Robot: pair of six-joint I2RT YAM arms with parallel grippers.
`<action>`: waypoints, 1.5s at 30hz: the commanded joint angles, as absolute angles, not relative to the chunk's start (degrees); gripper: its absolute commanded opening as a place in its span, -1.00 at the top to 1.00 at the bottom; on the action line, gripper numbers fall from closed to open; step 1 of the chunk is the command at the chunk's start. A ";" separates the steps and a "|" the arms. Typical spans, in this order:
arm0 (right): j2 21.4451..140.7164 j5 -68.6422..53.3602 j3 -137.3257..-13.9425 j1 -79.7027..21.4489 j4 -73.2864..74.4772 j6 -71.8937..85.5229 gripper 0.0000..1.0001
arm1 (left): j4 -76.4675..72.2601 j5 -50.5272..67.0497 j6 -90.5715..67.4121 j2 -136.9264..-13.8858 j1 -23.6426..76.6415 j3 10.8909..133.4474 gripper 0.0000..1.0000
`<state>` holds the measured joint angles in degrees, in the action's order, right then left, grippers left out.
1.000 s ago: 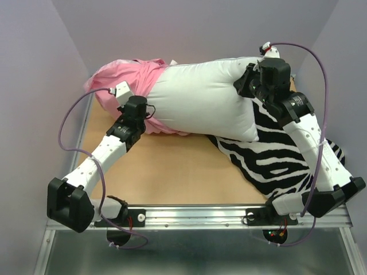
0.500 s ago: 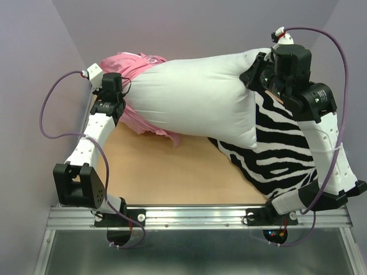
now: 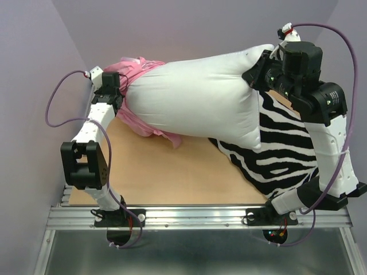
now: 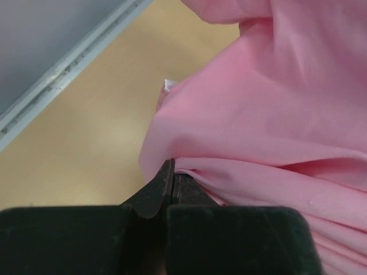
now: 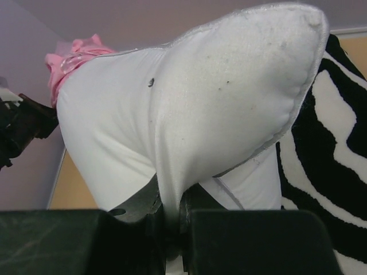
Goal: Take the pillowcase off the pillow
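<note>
We've got the left end effector (image 3: pixel 121 86) clamped on the pillowcase (image 3: pixel 133 67), right end effector (image 3: pixel 259 73) pinching the pillow (image 3: pixel 195 97) corner, long axis running left-right between them.

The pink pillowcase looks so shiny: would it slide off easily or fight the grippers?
The pillowcase is probably floppy: it bunches in soft folds at the pillow end. Its sheen suggests slippery cloth, yet the left gripper pinches a fold flat, so it likely holds.
</note>
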<state>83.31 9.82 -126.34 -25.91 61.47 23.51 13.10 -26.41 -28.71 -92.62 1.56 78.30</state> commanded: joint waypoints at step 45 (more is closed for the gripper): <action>76.55 20.98 -78.33 -48.32 31.56 15.82 -1.00 | 9.93 -26.19 -23.90 -71.22 18.01 65.14 -0.34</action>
